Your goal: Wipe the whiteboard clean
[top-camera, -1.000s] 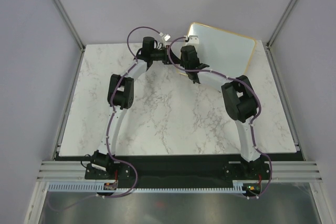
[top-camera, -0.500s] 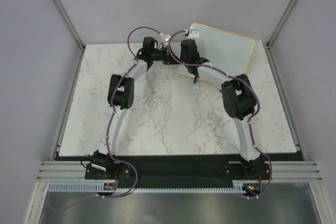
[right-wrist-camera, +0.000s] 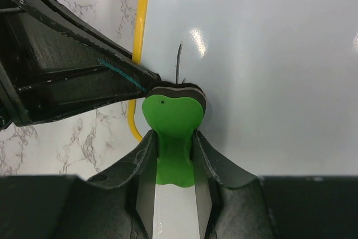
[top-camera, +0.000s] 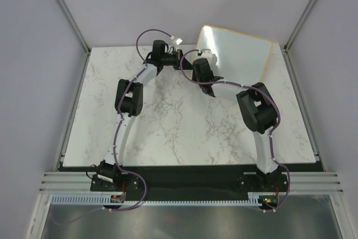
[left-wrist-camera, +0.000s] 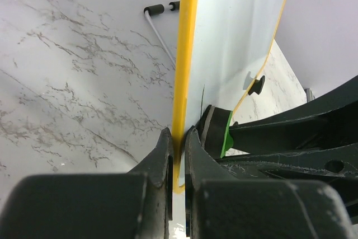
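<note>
I see the small glossy white whiteboard with the thin light-wood frame standing tilted at the far right of the white marble-patterned desk, its top edge leaning toward the back wall. My left hand is closed on the whiteboard. In the left wrist view, its two dark fingers sit on either side of the frame's edge, which looks yellow from this close. That grip is on the board's left side, near the lower corner.

My right hand is clamped around the stem of a small green eraser block. The block's dark felt face is pressed flat against the white surface, just beside the left hand's fingers. A thin dark pen stroke runs up the board from the top of the eraser. One black clip foot shows at the board's far edge in the left wrist view.
</note>
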`<control>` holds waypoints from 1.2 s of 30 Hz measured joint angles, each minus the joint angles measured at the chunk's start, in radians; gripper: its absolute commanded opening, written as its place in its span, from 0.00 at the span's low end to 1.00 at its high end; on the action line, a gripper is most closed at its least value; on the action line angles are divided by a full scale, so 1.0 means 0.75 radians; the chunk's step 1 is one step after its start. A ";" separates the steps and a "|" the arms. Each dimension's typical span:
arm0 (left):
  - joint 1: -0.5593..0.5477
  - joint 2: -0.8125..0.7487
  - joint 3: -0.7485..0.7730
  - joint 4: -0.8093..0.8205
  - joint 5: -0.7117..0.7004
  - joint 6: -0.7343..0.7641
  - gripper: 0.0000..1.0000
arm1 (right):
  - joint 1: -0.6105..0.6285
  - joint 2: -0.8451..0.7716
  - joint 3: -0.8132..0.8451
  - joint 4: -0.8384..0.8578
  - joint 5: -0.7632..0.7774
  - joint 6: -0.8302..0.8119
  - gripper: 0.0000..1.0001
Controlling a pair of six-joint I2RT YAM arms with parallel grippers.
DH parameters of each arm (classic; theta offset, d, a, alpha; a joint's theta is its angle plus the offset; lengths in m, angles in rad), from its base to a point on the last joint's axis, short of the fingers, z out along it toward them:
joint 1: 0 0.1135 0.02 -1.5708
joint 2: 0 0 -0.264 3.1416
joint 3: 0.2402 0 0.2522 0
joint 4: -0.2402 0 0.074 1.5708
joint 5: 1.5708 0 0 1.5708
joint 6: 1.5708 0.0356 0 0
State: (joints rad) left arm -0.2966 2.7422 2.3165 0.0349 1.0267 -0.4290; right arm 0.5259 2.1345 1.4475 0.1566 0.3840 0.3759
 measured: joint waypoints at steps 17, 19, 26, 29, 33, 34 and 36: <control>-0.003 -0.007 0.000 0.005 0.001 0.006 0.02 | -0.119 0.095 0.416 -0.234 -0.053 -0.045 0.00; -0.003 -0.007 0.000 0.004 0.000 0.006 0.02 | -0.126 0.099 0.428 -0.243 -0.069 -0.047 0.00; -0.003 -0.007 0.000 -0.023 -0.003 0.006 0.02 | -0.100 0.066 0.302 -0.182 -0.100 -0.042 0.00; -0.003 -0.007 0.000 -0.024 -0.002 0.008 0.02 | -0.067 0.020 0.182 -0.196 -0.095 -0.044 0.00; -0.003 -0.007 0.000 -0.030 -0.003 0.022 0.02 | -0.025 0.015 0.147 -0.294 -0.074 -0.075 0.00; -0.003 -0.007 0.000 -0.030 -0.003 0.025 0.02 | -0.022 0.016 0.148 -0.311 -0.064 -0.083 0.00; -0.003 -0.007 0.000 -0.030 -0.003 0.029 0.02 | -0.018 0.016 0.158 -0.343 -0.050 -0.104 0.00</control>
State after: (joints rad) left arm -0.2985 2.7369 2.3165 0.0128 1.0245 -0.4072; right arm 0.5121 2.1464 1.5661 -0.1005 0.3462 0.2981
